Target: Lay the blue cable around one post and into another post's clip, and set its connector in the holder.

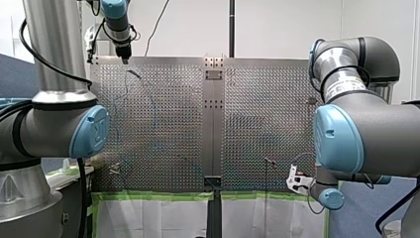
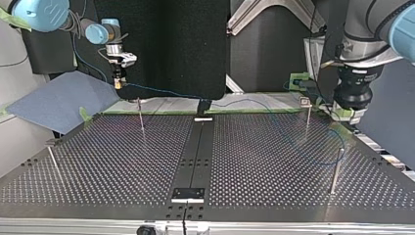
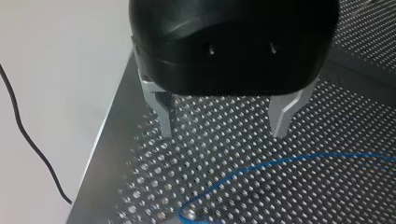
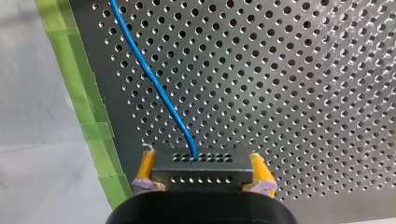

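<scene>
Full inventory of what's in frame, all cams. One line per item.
blue cable: 1, blue, runs from the connector across the table
connector: 1, dark, between the yellow pads of my right gripper
posts: 4, metal, upright on the table; one carries a clip
table: 1, silver perforated, black strip down its middle
tape: green, along the table's edge
sheet: 1, blue-grey, beside the table at the top view's left
my left gripper: black, metal fingers open, empty, over the table
my right gripper: shut on the connector
</scene>
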`<action>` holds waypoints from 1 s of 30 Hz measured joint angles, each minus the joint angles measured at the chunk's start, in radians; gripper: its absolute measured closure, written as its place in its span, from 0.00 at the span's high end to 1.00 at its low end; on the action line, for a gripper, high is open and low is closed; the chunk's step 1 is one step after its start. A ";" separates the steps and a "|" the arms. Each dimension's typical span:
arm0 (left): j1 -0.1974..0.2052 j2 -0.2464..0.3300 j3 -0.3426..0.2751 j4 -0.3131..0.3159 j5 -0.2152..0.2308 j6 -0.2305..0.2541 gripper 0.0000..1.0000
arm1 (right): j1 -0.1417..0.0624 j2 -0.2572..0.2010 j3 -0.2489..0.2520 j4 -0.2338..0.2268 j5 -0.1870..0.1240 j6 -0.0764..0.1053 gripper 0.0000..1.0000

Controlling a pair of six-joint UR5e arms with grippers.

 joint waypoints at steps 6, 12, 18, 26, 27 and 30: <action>-0.002 0.006 -0.017 -0.014 -0.050 0.002 1.00 | 0.002 0.000 0.000 0.000 0.000 0.000 0.00; -0.001 0.007 -0.020 -0.016 -0.093 0.002 1.00 | 0.003 0.000 0.000 0.001 0.000 0.000 0.00; -0.001 0.008 -0.020 -0.016 -0.102 0.002 1.00 | 0.004 0.000 0.000 0.001 0.000 0.000 0.00; -0.001 0.010 -0.021 -0.016 -0.103 0.002 1.00 | 0.004 0.000 0.000 0.001 0.000 0.000 0.00; -0.001 0.010 -0.021 -0.016 -0.103 0.002 1.00 | 0.004 0.000 0.000 0.001 0.000 0.000 0.00; -0.002 0.010 -0.021 -0.016 -0.103 0.002 1.00 | 0.004 0.000 0.000 0.001 0.000 0.000 0.00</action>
